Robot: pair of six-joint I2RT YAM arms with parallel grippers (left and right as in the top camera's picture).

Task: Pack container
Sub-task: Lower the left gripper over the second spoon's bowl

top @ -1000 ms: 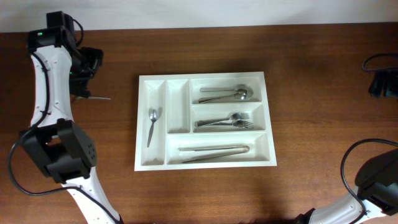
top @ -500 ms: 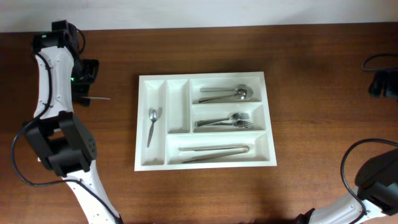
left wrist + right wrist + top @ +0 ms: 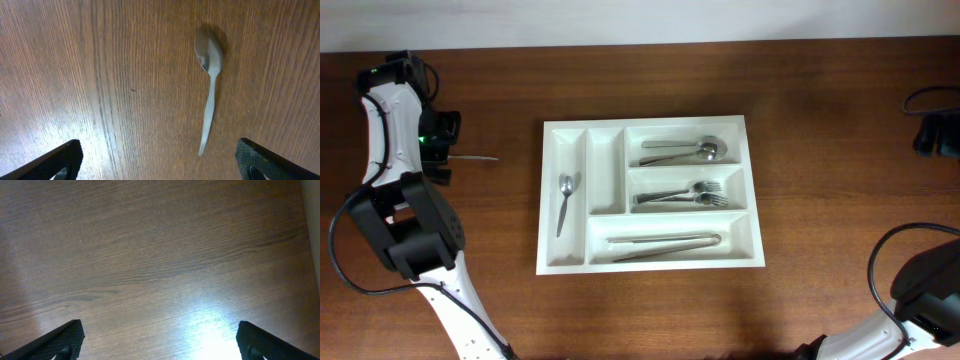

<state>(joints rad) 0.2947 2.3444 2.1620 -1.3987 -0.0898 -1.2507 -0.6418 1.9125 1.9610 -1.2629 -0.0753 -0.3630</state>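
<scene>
Wooden table (image 3: 820,200): container (image 3: 650,122) holds most cutlery; 1 spoon (image 3: 209,90) not yet packed, lying far left. Left gripper (image 3: 157,162) above it, jaws spread; right gripper (image 3: 157,340) spread, empty.

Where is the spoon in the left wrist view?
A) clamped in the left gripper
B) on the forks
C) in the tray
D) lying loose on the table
D: the spoon lies flat on the table, with the left gripper open above it, fingers wide of it.
</scene>
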